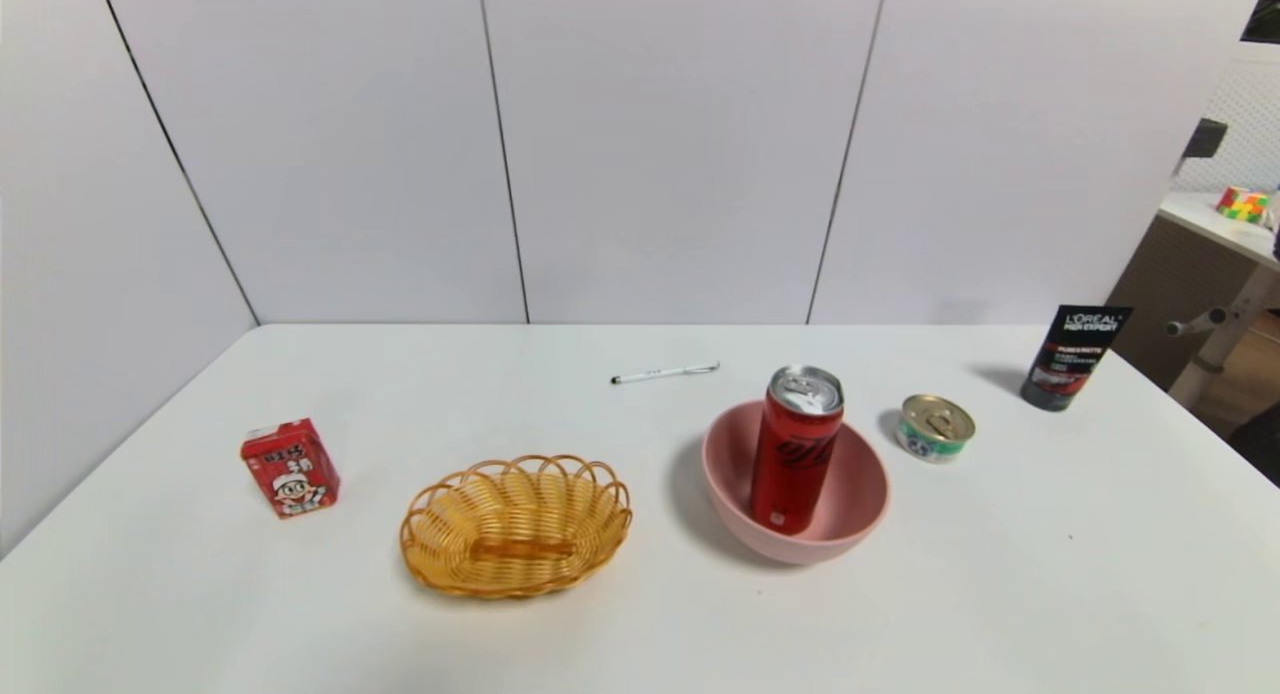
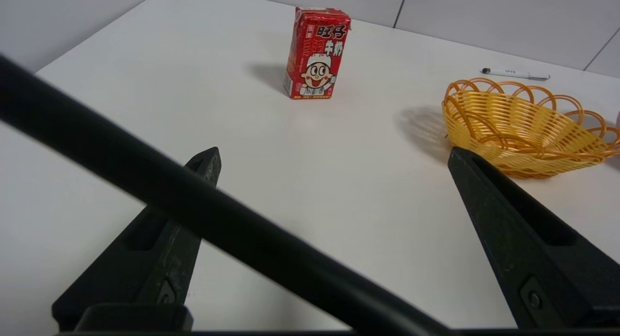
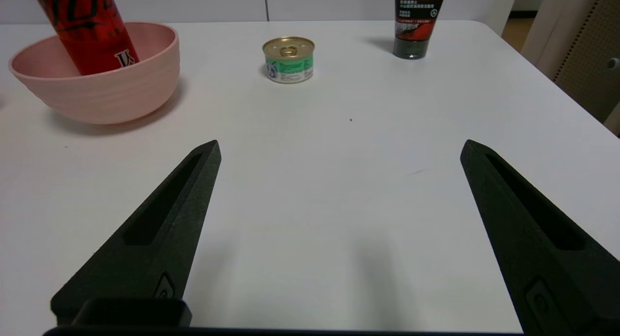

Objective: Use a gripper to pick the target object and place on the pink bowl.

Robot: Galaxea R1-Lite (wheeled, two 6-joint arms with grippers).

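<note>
We see the red can [image 1: 795,449] leaning in the pink bowl [image 1: 735,494] — apparently delivered — so both the left gripper [image 2: 334,157] and the right gripper [image 3: 339,149] sit low, spread wide, empty.

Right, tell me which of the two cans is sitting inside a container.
The tall red can: it stands leaning inside the pink bowl. The short green-labelled tin sits on the bare table beside the bowl.

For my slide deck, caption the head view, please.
Tall red can standing tilted inside the pink bowl, between wicker basket and small tin.
</note>
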